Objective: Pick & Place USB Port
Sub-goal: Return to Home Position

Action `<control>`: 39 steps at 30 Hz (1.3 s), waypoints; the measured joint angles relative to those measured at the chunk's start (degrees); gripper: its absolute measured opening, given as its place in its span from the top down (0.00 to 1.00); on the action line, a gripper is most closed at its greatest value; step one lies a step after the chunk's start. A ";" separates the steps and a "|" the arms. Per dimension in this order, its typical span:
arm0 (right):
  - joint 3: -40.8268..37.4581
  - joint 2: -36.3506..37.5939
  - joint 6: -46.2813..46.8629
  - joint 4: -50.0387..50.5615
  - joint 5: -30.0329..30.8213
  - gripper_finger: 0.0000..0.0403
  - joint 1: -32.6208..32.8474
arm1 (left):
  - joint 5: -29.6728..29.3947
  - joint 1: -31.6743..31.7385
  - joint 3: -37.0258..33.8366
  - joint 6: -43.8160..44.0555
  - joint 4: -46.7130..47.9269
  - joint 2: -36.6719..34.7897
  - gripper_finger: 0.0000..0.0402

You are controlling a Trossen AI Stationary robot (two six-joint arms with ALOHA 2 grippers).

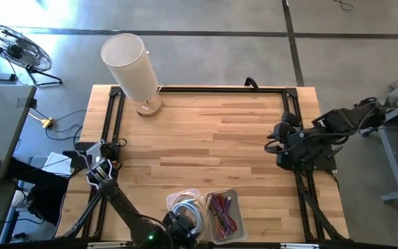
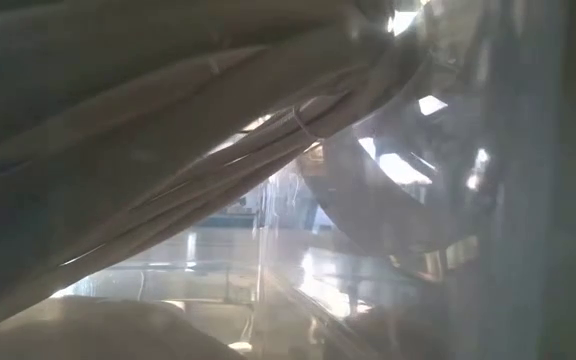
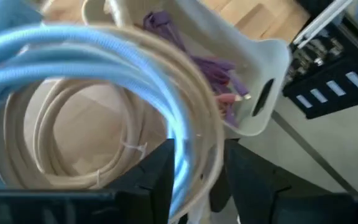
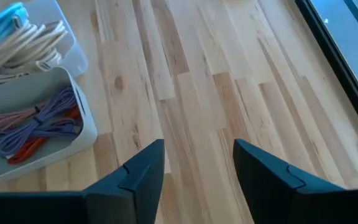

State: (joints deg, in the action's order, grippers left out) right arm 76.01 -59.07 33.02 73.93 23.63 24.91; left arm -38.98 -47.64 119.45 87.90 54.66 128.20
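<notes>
the light blue cable (image 3: 73,53) is a glossy coil (atop cream cables (image 3: 36,130)). left gripper (image 3: 199,177) straddles it, fingers apart; right gripper (image 4: 199,165) gapes empty.

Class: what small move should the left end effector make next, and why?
Probably lift the left end effector straight up: its open fingers straddle the light blue cable in the transparent plastic bin, so sideways retreat might drag it. The right end effector waits aside.

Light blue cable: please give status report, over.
Left gripper open, low over transparent bin. Light blue cable inside bin, one loop between left fingers; may snag on lift. Right gripper open, parked at right edge of table.
</notes>
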 joint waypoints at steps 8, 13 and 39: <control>0.00 -1.02 -2.21 -0.26 0.38 0.49 0.00 | -0.26 0.02 8.54 -1.09 14.88 -0.06 0.61; 0.00 -0.34 -4.59 -1.61 -0.05 0.49 -0.15 | -0.47 0.02 15.71 -4.54 26.90 -0.36 0.63; 17.91 1.33 -16.58 -18.56 6.56 1.00 0.80 | -20.68 0.76 13.63 -77.40 35.40 -35.91 1.00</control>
State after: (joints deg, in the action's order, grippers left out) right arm 93.91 -57.74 16.44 55.38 30.18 25.71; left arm -59.66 -46.87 133.08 10.50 90.06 92.29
